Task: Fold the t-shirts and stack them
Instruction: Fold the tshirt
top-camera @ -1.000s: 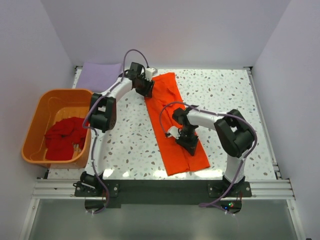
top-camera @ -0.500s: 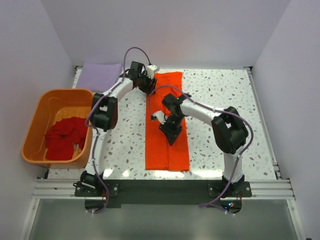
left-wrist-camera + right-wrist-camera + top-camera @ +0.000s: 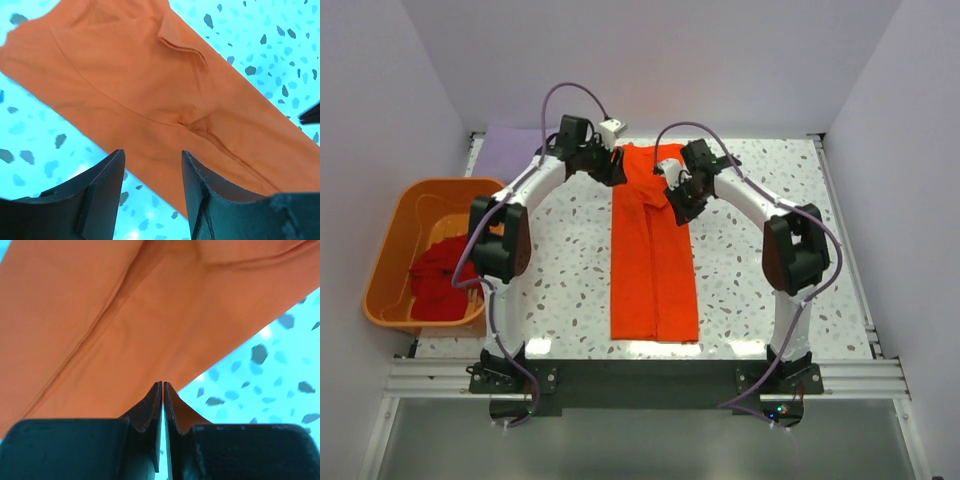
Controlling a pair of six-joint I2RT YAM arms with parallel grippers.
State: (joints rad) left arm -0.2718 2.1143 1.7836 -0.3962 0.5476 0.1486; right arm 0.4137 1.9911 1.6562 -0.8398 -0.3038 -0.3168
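The bright orange t-shirt (image 3: 653, 255) lies folded into a long strip down the middle of the table; it also fills the left wrist view (image 3: 165, 85) and the right wrist view (image 3: 125, 325). My left gripper (image 3: 616, 172) hangs open and empty over the strip's far left edge (image 3: 152, 155). My right gripper (image 3: 680, 204) is shut and empty at the strip's far right edge (image 3: 163, 384). The darker red t-shirt (image 3: 448, 277) lies crumpled in the tub. The pale lavender t-shirt (image 3: 517, 152) lies folded at the far left corner.
A rigid orange plastic tub (image 3: 402, 222) stands off the table's left side. White walls close in the back and both sides. The speckled table (image 3: 759, 285) shows bare on both sides of the orange strip.
My right gripper has moved from the strip's near part up to its far right edge. The orange strip has swung from slanted to straight. My left gripper has shifted slightly near the collar.
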